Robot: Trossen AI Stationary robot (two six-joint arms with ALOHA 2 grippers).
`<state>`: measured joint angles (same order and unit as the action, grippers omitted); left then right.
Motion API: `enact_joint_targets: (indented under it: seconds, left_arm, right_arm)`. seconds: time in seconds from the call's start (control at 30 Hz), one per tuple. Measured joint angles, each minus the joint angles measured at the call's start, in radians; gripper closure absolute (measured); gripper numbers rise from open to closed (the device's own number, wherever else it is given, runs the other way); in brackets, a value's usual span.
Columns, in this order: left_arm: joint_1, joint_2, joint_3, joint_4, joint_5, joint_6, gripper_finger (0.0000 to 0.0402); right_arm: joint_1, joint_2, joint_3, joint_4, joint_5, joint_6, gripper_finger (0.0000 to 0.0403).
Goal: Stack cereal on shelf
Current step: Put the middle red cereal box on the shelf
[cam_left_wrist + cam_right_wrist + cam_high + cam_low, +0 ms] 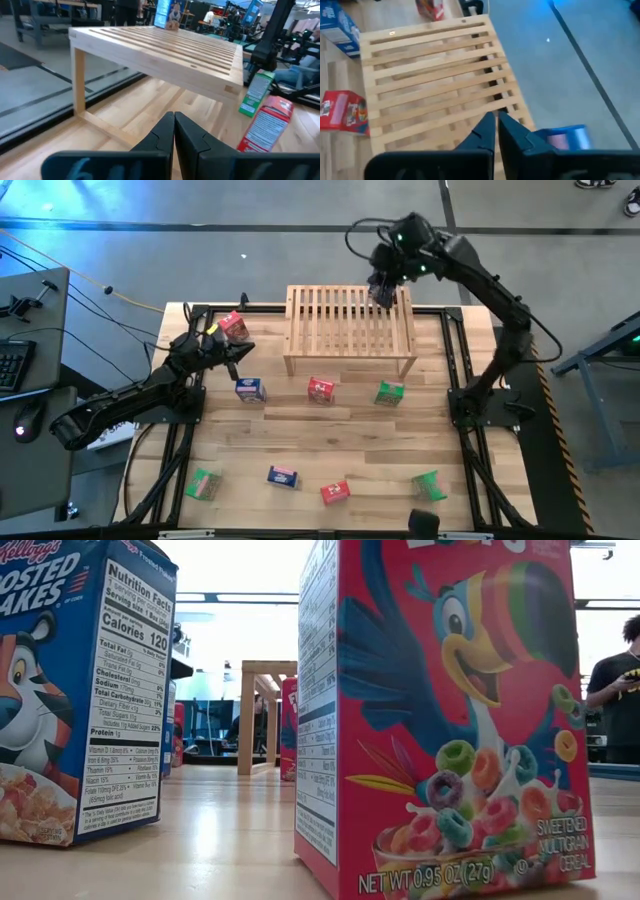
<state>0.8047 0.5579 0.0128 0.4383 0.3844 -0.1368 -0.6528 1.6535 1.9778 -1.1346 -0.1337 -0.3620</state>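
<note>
The light-wood shelf (350, 330) stands at the table's far middle. A blue cereal box (167, 12) stands upright on its slatted top, at the far right corner; it also shows beside my right fingers (565, 137). My right gripper (383, 292) hangs shut above that corner (495, 125), with nothing between its fingers. My left gripper (240, 352) is shut (174, 130) and points at the shelf from the table's left. It is next to a red box (235, 327) and apart from it.
Cereal boxes stand on the table in front of the shelf: blue (250, 390), red (320, 390), green (390, 393). Near the front edge are green (203, 483), blue (282, 476), red (335, 492) and green (428, 485). A person (615, 690) stands beyond the table.
</note>
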Motion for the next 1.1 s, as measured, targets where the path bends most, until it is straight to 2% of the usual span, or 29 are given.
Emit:
enact_joint_targets:
  seconds: [0.17,0.3,0.47,0.63,0.77,0.93,1.1]
  left_arm:
    - [0.000,0.000,0.000,-0.025,0.074,-0.001,0.0397]
    - [0.000,0.000,0.002,-0.025,0.085,-0.010,0.0397]
    - [0.000,0.000,0.019,-0.023,0.085,-0.017,0.0397]
    - [0.000,0.000,0.023,-0.023,0.074,-0.010,0.0397]
    - [0.000,0.000,0.023,-0.022,0.043,0.012,0.0397]
    - [0.000,0.000,0.023,-0.021,0.043,0.019,0.0397]
    - [0.000,0.000,0.022,-0.020,0.043,0.028,0.0397]
  right_arm:
    - [0.084,-0.218,-0.397,0.352,-0.007,0.073,0.0402]
    - [0.187,-0.396,-0.697,0.686,0.004,0.163,0.0403]
    - [0.359,-0.528,-0.946,0.933,0.090,0.295,0.0403]
    - [0.549,-0.526,-1.044,0.952,0.275,0.440,0.0396]
    - [0.664,-0.471,-1.057,0.963,0.350,0.585,0.0362]
    - [0.751,-0.365,-1.057,1.021,0.381,0.704,0.0277]
    - [0.780,-0.229,-1.008,1.055,0.415,0.760,0.0174]
